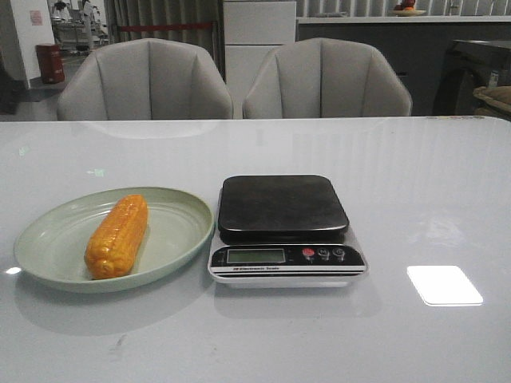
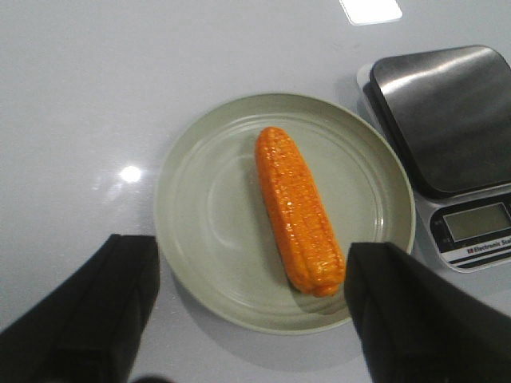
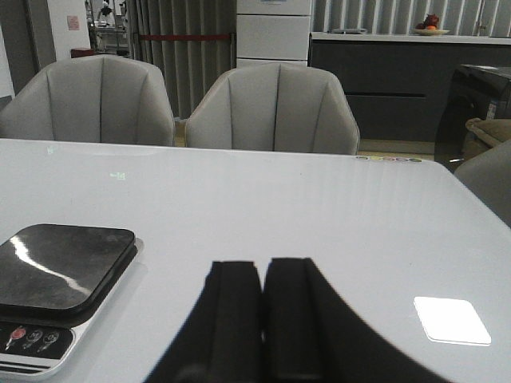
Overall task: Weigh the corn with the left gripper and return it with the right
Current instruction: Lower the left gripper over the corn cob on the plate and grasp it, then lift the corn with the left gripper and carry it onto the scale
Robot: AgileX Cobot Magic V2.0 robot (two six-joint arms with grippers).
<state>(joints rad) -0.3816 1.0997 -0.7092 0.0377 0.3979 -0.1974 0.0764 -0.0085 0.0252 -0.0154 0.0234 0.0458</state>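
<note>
An orange-yellow corn (image 1: pixel 118 235) lies lengthwise on a pale green plate (image 1: pixel 48 239) at the left of the table. In the left wrist view the corn (image 2: pixel 298 209) lies on the plate (image 2: pixel 207 215) below my left gripper (image 2: pixel 251 275), which hangs open above the plate's near rim with nothing between its fingers. Right of the plate stands a kitchen scale (image 1: pixel 283 225) with a bare black platform (image 2: pixel 451 112). My right gripper (image 3: pixel 263 271) is shut and holds nothing, over bare table to the right of the scale (image 3: pixel 56 279). Only the tip of my left gripper shows in the front view, at the left edge.
Two grey chairs (image 1: pixel 148 80) (image 1: pixel 327 80) stand behind the table's far edge. A bright patch of reflected light (image 1: pixel 444 285) lies on the tabletop right of the scale. A dark counter and cabinets line the back of the room.
</note>
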